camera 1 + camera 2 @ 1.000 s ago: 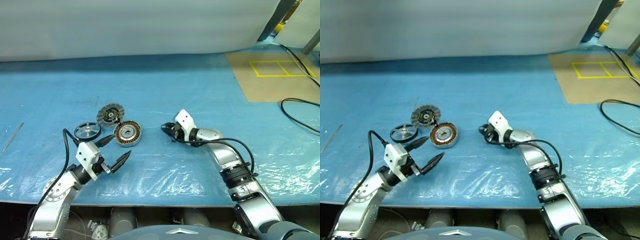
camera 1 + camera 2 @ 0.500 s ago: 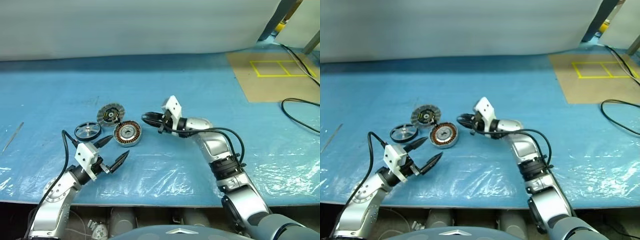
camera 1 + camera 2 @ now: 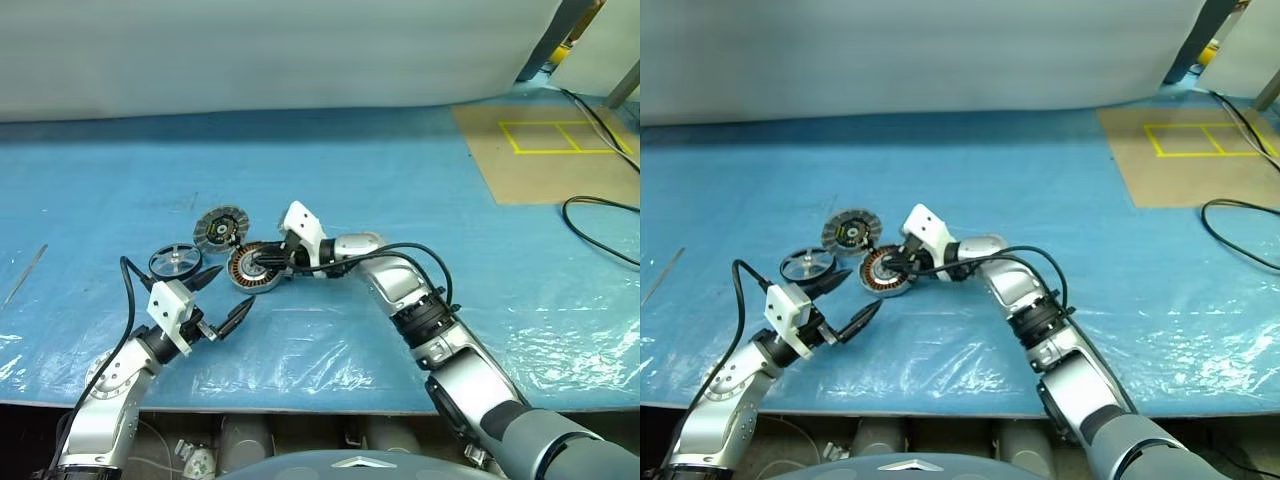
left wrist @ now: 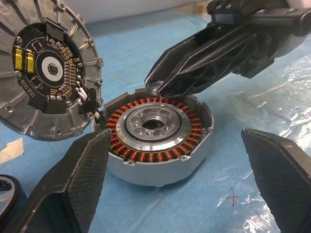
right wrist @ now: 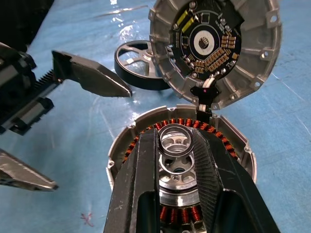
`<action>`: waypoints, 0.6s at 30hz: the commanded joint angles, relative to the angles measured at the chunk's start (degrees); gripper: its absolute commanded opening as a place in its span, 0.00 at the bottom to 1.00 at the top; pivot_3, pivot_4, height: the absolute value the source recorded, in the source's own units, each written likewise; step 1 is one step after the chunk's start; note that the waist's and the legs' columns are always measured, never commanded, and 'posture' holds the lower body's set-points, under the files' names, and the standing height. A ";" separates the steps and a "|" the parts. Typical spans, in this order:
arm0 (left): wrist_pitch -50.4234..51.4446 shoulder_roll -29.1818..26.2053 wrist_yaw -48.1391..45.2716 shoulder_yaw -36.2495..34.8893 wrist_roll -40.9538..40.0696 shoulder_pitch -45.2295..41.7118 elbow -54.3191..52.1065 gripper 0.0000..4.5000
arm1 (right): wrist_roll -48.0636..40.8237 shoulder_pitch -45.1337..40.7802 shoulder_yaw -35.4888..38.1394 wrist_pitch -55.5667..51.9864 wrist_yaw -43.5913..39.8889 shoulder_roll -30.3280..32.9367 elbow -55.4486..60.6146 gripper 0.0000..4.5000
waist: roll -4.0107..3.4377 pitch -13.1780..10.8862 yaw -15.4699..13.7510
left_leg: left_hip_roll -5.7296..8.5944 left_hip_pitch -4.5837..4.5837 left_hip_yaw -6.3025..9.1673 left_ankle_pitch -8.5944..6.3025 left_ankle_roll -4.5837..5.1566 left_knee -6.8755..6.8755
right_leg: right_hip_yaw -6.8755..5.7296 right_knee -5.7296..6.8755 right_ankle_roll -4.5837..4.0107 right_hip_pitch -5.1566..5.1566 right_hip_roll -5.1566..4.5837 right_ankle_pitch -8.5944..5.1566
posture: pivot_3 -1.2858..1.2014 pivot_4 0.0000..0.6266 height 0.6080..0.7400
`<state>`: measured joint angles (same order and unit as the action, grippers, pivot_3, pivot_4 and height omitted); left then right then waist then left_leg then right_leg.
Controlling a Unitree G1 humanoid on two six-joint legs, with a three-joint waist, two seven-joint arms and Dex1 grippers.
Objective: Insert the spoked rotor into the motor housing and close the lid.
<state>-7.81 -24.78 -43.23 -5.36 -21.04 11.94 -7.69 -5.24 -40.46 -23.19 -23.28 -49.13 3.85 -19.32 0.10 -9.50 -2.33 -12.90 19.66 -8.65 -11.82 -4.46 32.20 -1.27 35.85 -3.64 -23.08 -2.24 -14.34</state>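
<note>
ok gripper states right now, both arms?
Left gripper: open, empty.
Right gripper: shut on a small metal ring, over the motor housing.

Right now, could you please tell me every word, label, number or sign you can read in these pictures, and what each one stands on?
No readable text anywhere.
The lid: printing on its dark circuit board and yellow parts is too small to read.
The blue table cover: a small red hand-drawn mark, no legible word.
The brown board: yellow taped rectangles, no lettering.
</note>
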 commanded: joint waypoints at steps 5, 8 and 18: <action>-1.64 0.12 0.35 -0.80 0.57 0.41 -0.91 1.00 | 4.03 -3.01 -1.24 7.03 1.03 -2.68 -7.34 0.13 | 0.00 0.00 0.03 | -0.01 0.02 0.00 0.00 0.00 0.01 | -0.01 0.02 -0.02 0.00 0.00 -0.01 | 0.52 0.24 1.00; -1.65 0.15 0.35 -0.86 0.62 0.49 -0.89 1.00 | 4.90 -3.42 -1.09 8.51 0.94 -3.02 -9.26 0.13 | 0.00 0.00 0.07 | -0.01 0.01 0.00 0.00 0.00 0.01 | -0.01 0.04 -0.02 0.00 0.00 -0.01 | 0.52 0.24 1.00; -1.58 0.28 0.22 -0.55 1.02 0.34 -0.61 1.00 | 7.24 -2.62 -2.10 10.60 -0.49 -2.52 -10.41 0.13 | 0.01 0.00 0.05 | -0.01 0.00 0.00 0.00 0.01 0.03 | -0.01 0.06 -0.04 0.00 0.00 -0.01 | 0.52 0.24 1.00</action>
<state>-8.37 -24.59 -43.18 -5.35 -20.03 12.11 -7.58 1.49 -42.92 -24.38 -12.79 -48.71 1.53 -30.06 0.10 -9.49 -2.28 -12.91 19.67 -8.65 -11.82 -4.45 32.23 -1.28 35.92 -3.68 -23.08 -2.24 -14.36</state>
